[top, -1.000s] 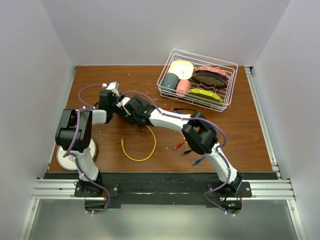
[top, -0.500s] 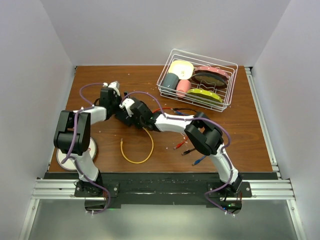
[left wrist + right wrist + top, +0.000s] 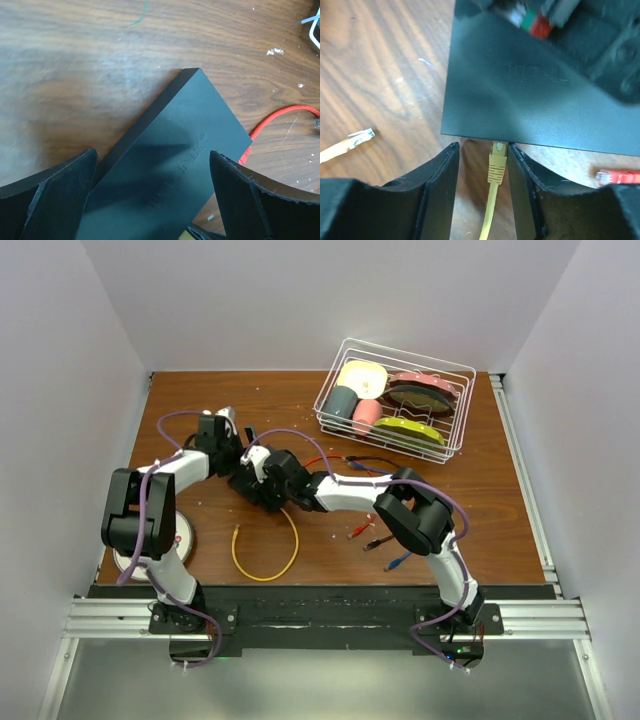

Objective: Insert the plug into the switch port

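Observation:
The switch is a flat matte-black box lying on the wooden table. My left gripper is open, its fingers spread wide just above the switch. In the top view the left gripper and the right gripper meet over the switch, which is mostly hidden there. In the right wrist view the yellow plug stands with its tip at the switch's near edge. My right gripper is open around the plug: the plug lies against the right finger, with a gap on the left.
The yellow cable loops toward the table's front, and its free end lies to the left. A red plug and loose red, black and blue cables lie to the right. A white wire basket of dishes stands at the back right. A round plate sits by the left arm.
The right gripper has moved left and forward with the yellow cable, bringing the plug up to the switch. The left arm's elbow has swung left and the cable loop has shifted left.

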### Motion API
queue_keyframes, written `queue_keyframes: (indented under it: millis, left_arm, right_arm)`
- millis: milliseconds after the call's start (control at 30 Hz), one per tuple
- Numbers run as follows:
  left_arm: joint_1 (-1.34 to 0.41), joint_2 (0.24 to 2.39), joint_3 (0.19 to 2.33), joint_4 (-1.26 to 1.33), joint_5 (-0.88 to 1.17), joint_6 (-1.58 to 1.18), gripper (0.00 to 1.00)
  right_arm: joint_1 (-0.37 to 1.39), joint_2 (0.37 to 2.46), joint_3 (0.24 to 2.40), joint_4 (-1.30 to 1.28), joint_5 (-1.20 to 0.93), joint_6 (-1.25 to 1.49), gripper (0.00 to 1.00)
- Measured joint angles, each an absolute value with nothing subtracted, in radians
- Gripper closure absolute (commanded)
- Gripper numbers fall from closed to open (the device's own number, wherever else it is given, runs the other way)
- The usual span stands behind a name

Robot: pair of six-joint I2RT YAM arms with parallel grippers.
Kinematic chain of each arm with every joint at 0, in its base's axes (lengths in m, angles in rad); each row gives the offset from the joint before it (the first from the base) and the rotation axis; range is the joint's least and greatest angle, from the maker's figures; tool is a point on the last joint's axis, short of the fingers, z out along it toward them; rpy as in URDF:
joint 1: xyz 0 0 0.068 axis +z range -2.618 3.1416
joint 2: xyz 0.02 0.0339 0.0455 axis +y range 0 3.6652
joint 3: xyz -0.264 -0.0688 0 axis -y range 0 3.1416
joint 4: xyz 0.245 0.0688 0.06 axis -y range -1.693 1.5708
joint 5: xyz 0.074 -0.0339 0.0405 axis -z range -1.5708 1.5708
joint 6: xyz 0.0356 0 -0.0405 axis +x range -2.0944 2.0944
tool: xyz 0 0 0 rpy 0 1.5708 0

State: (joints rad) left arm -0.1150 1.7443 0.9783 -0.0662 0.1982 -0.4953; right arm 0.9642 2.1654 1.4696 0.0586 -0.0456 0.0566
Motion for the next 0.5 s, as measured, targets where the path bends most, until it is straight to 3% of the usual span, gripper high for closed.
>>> queue_keyframes:
  millis: [133,333,500]
  left_arm:
    - [-0.102,1.699,0.978,-0.104,0.182,-0.511,0.00]
    - [-0.092,1.679,1.001,-0.133,0.164,-0.515,0.00]
    - [-0.092,1.657,1.000,-0.150,0.150,-0.513,0.00]
  right_arm:
    - [0.969,2.142,1.447,0.069,-0.067,0.074,0.40]
    - [0.977,2.072,1.441,0.068,-0.060,0.101,0.08]
    - [0.977,1.998,1.441,0.059,-0.018,0.121,0.01]
